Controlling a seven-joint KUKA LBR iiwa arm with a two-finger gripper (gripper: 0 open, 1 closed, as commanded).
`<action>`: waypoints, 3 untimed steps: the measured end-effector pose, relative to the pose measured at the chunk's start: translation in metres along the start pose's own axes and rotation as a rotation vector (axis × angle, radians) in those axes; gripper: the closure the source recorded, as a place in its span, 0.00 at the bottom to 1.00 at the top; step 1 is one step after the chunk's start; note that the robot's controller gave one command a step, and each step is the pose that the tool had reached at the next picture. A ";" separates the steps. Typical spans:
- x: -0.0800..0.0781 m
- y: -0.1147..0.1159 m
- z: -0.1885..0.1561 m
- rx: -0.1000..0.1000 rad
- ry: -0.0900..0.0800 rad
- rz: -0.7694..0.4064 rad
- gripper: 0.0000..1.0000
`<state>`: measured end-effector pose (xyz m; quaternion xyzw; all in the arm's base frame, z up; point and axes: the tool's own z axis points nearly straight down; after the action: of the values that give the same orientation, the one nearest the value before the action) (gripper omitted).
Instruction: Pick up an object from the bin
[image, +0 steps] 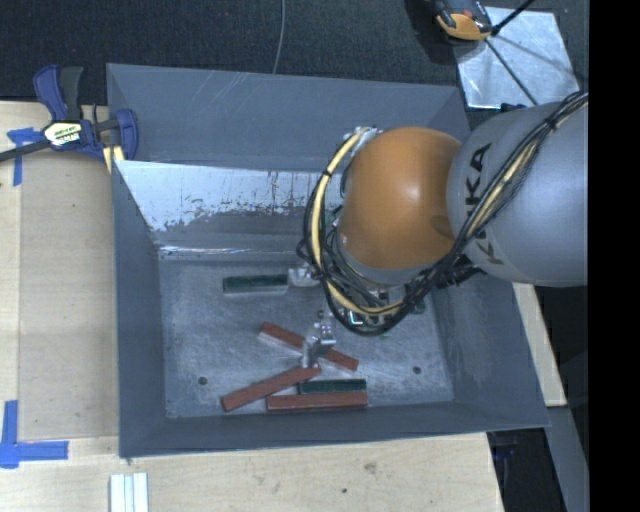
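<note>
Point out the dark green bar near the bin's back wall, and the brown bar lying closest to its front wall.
dark green bar (255, 284): camera view, middle of its top face.
brown bar (316, 402): camera view, middle of its length.

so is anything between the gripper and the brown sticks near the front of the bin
Nothing visible. The gripper sits right over the slanted brown stick in that heap; the green bar lies apart, farther back.

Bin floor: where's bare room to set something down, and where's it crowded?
Bare: left floor, between green bar, left wall and brown sticks. Also right front, between sticks and right wall. Crowded: front middle, sticks heaped around the gripper.
</note>
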<state>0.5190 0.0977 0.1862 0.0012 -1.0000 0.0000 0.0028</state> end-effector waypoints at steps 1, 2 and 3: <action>-0.002 0.000 -0.004 -0.001 -0.008 0.002 0.00; -0.013 -0.006 0.104 -0.005 -0.024 -0.170 1.00; -0.014 -0.008 0.108 -0.004 -0.036 -0.169 0.00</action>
<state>0.5323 0.0899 0.0782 0.0854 -0.9962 -0.0020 -0.0153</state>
